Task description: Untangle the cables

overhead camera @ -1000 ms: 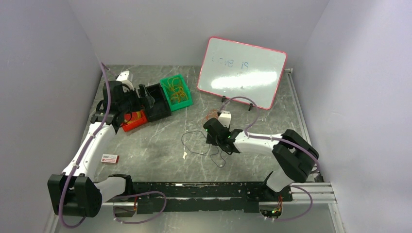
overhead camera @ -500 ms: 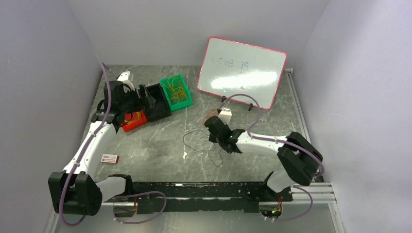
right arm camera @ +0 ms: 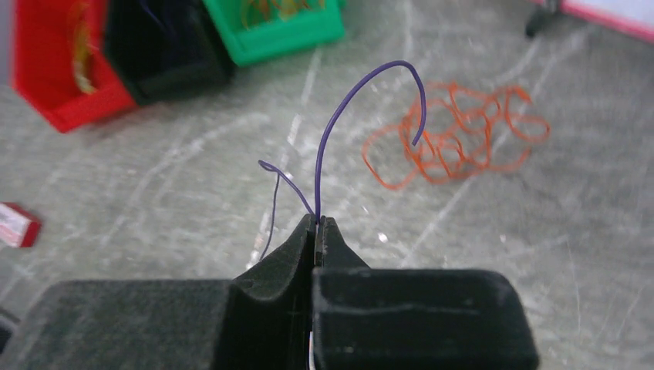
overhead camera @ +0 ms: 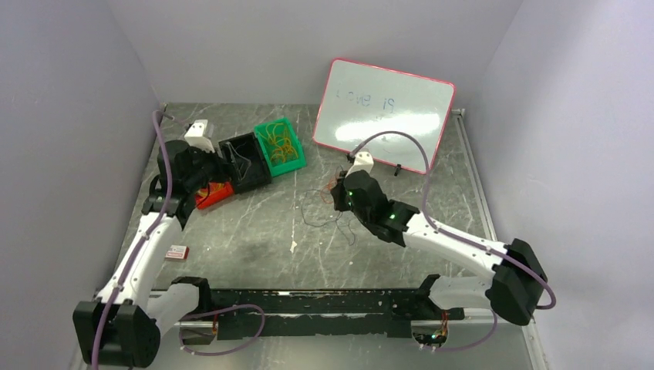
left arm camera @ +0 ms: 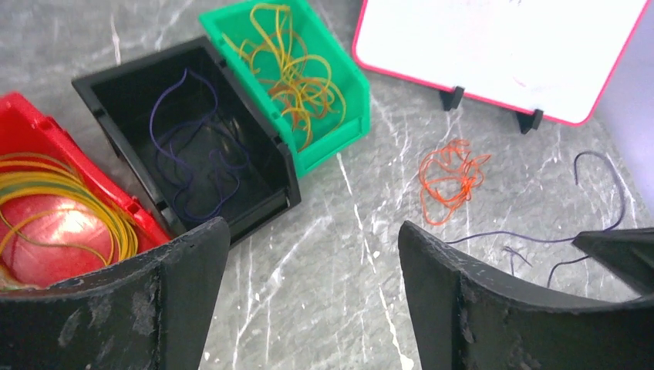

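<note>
— Purple thin cable (right arm camera: 318,185), who has it?
— The right gripper (right arm camera: 317,223). Its black jaws are pinched tight on it, and the end curls up over the grey stone table (right arm camera: 578,231).
— And the orange tangled cable (right arm camera: 451,142)?
— Lying loose on the table, just beyond.
— The left gripper (left arm camera: 312,262)?
— Wide open, holding nothing, near the black plastic bin (left arm camera: 262,139)

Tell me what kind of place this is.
Probably a robot lab test cell: a grey marbled tabletop boxed in by lavender wall panels, two white-and-black robot arms bolted at its edge, and plastic sorting bins.
</note>
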Tool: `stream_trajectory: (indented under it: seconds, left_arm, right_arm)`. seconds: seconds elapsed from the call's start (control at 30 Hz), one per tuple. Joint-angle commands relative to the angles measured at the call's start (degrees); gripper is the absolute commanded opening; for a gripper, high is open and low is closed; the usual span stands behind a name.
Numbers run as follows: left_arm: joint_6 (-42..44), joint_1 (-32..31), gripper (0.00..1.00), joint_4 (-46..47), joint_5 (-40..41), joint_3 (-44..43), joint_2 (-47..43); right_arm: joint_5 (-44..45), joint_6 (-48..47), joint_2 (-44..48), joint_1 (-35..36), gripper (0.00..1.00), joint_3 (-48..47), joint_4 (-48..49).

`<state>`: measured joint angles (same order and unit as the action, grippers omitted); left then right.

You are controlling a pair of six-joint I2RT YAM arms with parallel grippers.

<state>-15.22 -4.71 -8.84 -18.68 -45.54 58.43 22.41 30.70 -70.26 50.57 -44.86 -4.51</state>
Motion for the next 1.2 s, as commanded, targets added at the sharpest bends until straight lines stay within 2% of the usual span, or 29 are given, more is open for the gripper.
stream_trajectory:
  seconds: [0.0, 0.2, 0.27, 0.4, 0.57, 0.73, 0.9, 1.03, 1.17]
  left_arm:
    - [2.84, -0.21, 0.86, 7.78, -2.59, 1.87, -4.27]
    - [4.74, -0.21, 0.87, 11.90, -7.23, 4.38, -7.50]
    - [4.73, -0.21, 0.88, 13.13, -6.24, 5.26, -9.25]
    - [2.04, -0.21, 0.89, 10.40, 3.73, 4.16, -13.08]
    - [-2.23, -0.21, 0.88, -4.56, 22.37, -4.96, -14.51]
    - [-4.01, -0.21, 0.86, -13.57, 33.84, -8.03, -18.65]
    - [-5.12, -0.21, 0.85, -18.81, 38.62, -6.88, -23.03]
    - [-5.26, -0.21, 0.86, -21.55, 39.36, -5.92, -25.26]
    - [-5.26, -0.21, 0.86, -22.07, 39.04, -5.12, -26.17]
  right_arm:
    - [-2.65, -9.22, 2.50, -0.20, 0.00, -6.63, 1.35]
    - [-5.51, -13.18, 1.68, -0.20, 0.00, -16.07, 1.07]
    - [-5.80, -14.07, 0.12, -0.17, 0.00, -19.39, 1.50]
    - [-6.32, -15.87, -5.66, -0.17, 0.00, -27.90, 2.26]
    - [-6.86, -17.38, -14.73, -0.16, 0.00, -37.54, 6.26]
    - [-10.22, -17.32, -24.05, -0.12, 0.00, -46.71, 10.17]
    - [-13.08, -17.57, -32.43, 0.00, 0.00, -53.58, 16.57]
    - [-15.94, -16.59, -38.91, 0.15, 0.00, -57.10, 25.02]
    - [-19.11, -15.02, -49.10, 0.32, 0.00, -63.73, 30.80]
